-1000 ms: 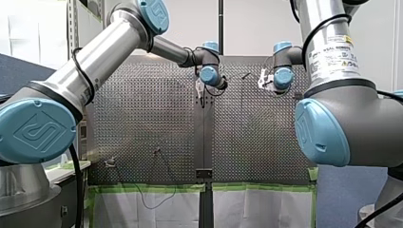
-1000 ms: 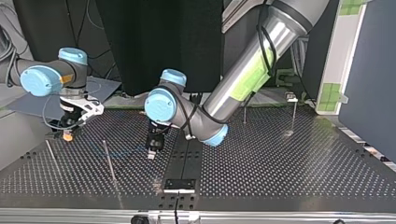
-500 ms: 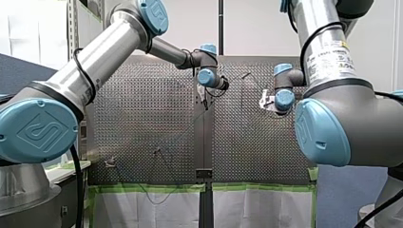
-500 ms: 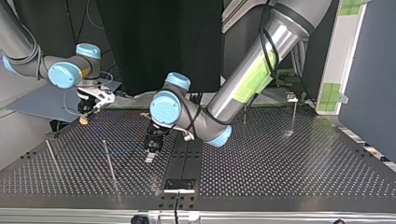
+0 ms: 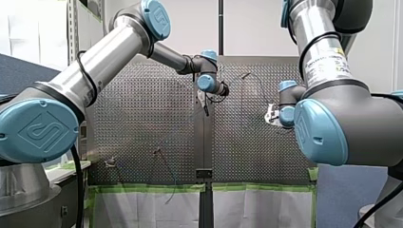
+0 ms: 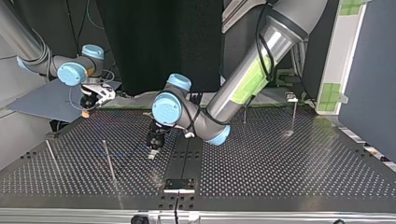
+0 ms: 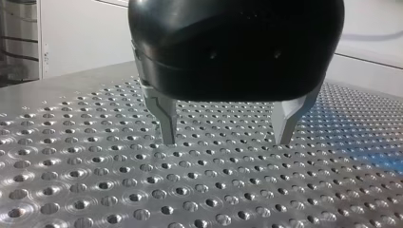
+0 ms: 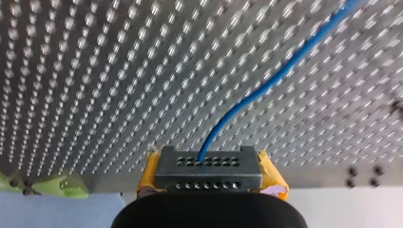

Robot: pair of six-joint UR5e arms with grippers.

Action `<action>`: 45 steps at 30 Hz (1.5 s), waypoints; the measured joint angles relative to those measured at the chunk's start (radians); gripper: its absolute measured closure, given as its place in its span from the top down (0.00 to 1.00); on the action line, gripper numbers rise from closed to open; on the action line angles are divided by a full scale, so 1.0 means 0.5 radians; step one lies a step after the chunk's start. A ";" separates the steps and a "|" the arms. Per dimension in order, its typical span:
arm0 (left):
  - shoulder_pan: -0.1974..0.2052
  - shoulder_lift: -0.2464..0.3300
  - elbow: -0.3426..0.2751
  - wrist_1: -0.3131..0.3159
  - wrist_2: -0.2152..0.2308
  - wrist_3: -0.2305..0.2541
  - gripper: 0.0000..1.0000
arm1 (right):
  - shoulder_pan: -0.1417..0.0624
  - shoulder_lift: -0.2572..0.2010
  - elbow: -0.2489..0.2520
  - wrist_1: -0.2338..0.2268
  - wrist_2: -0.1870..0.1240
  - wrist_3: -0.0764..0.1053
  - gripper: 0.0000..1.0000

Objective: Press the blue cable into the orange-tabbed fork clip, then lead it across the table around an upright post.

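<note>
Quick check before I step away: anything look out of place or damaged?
Nothing stands out. My right gripper grips a metal block, the blue cable curves from it, and my left gripper is open and empty.

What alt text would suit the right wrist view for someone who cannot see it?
The right claw, with yellow pads, grips a metal block with a blue cable that curves away from it across the shiny perforated table.

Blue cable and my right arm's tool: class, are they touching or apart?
Touching. The right wrist view shows the blue cable running straight into the right tool, between its yellow pads.
</note>
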 joint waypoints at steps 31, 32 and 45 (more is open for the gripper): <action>-0.010 -0.001 0.000 0.020 -0.065 -0.014 0.98 | -0.148 0.529 0.013 -0.529 -0.020 0.163 0.00; -0.010 -0.001 0.000 0.020 -0.067 -0.014 0.98 | -0.147 0.545 0.013 -0.545 -0.020 0.162 0.00; -0.013 0.000 0.000 -0.019 -0.066 0.015 0.98 | -0.115 0.759 0.013 -0.759 -0.024 0.137 0.00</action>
